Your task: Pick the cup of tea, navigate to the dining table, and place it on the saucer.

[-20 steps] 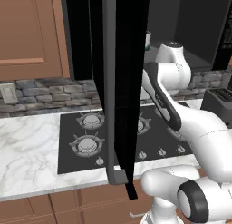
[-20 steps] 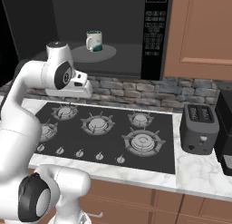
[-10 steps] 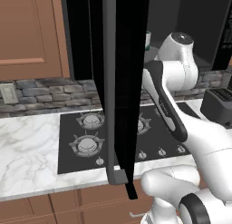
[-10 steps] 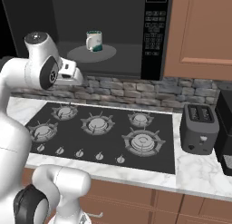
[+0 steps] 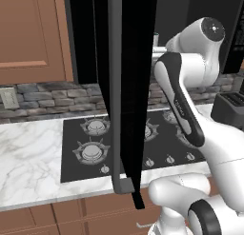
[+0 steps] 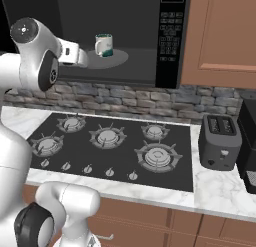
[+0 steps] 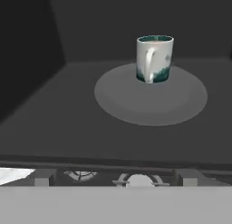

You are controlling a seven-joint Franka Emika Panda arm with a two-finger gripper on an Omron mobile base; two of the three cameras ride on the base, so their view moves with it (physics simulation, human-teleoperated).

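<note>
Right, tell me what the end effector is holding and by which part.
Nothing is held. The cup of tea stands untouched on the microwave turntable, ahead of the open end effector.

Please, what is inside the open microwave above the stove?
Inside the microwave, the cup of tea stands upright on the round grey turntable, toward its back, handle facing the hand camera. The rim hides the liquid. Under the cup, the turntable is covered.

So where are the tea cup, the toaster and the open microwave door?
cup of tea point(image 7: 154, 59), hand view, on its side wall beside the handle.
toaster point(image 6: 218, 142), right base view, on its front face.
microwave door point(image 5: 136, 86), left base view, on its dark edge.
</note>
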